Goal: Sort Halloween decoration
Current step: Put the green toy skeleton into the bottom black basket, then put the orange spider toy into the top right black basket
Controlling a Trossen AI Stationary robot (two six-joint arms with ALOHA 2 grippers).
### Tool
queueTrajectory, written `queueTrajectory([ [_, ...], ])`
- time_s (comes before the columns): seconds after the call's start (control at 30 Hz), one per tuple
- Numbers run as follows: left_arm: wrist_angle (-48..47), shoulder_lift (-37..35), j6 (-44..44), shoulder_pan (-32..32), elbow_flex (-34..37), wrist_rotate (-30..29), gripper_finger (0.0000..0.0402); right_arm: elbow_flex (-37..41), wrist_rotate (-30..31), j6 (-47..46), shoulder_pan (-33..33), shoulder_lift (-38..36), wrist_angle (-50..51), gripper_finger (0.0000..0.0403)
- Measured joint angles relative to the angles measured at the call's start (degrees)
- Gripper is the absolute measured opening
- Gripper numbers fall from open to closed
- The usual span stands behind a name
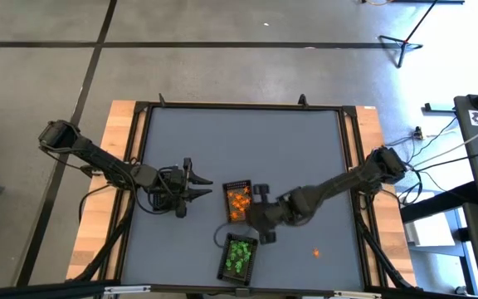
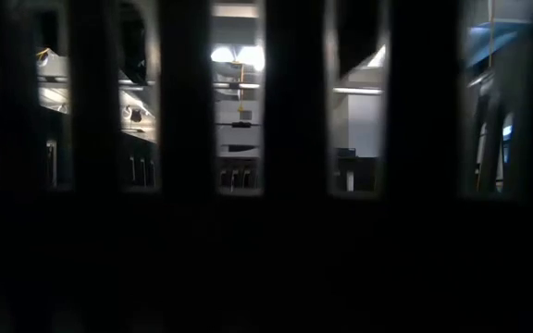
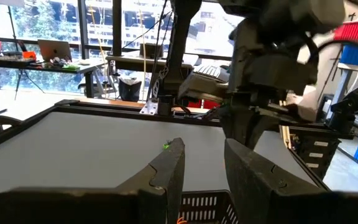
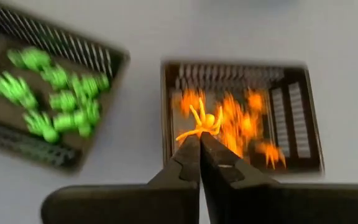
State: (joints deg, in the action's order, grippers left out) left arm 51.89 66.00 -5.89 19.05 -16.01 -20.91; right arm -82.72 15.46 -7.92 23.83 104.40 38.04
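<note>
The Halloween decoration shows as orange trinkets in one dark tray and green ones in another; both trays rest flat on the grey table. My right gripper hangs over the orange tray, shut on an orange spider-shaped trinket. The green tray lies beside it. My left gripper waits level to the left of the orange tray, open, with nothing between its fingers. My right gripper pinches the orange spider by its rear edge, between the two fingertips. The fingers slant down at it from the table's right. The spider sticks out past the tips, legs spread, over the orange trinkets in the tray.
A single orange trinket lies on the bare table right of the green tray. A raised dark frame runs round the table. My right arm reaches in from the table's right. Dark bars block the low view.
</note>
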Motion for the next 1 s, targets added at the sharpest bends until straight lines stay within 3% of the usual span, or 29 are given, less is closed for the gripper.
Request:
queueTrajectory([
  [0.13, 0.0, 0.0, 0.0, 0.0, 0.0, 0.0, 0.0106, 0.0, -5.6, 2.7, -4.1, 0.0, -5.0, 0.0019],
  [0.23, -0.1, 0.0, 0.0, 0.0, 0.0, 0.0, 0.0106, 0.0, -8.4, 1.7, -6.3, 0.0, -5.3, 0.0058],
  [0.47, -0.5, 0.0, 0.4, 0.0, 0.0, 0.0, 0.0106, 0.0, -8.0, -3.0, -8.7, 0.0, 3.5, 0.0154],
  [0.7, -1.1, 0.0, 0.4, 0.0, 0.0, 0.0, 0.0106, 2.2, -0.5, -16.2, -5.0, -3.3, 26.5, 0.0154],
  [0.83, -1.7, 0.0, 0.4, 0.0, 0.0, -0.9, 0.0106, 10.1, -0.1, -25.6, 0.5, -10.8, 24.8, 0.0147],
  [1.0, -1.8, 0.0, 0.4, -0.1, 0.0, -1.2, 0.0106, 22.0, -5.6, -38.1, 9.6, -19.7, 16.6, 0.0145],
])
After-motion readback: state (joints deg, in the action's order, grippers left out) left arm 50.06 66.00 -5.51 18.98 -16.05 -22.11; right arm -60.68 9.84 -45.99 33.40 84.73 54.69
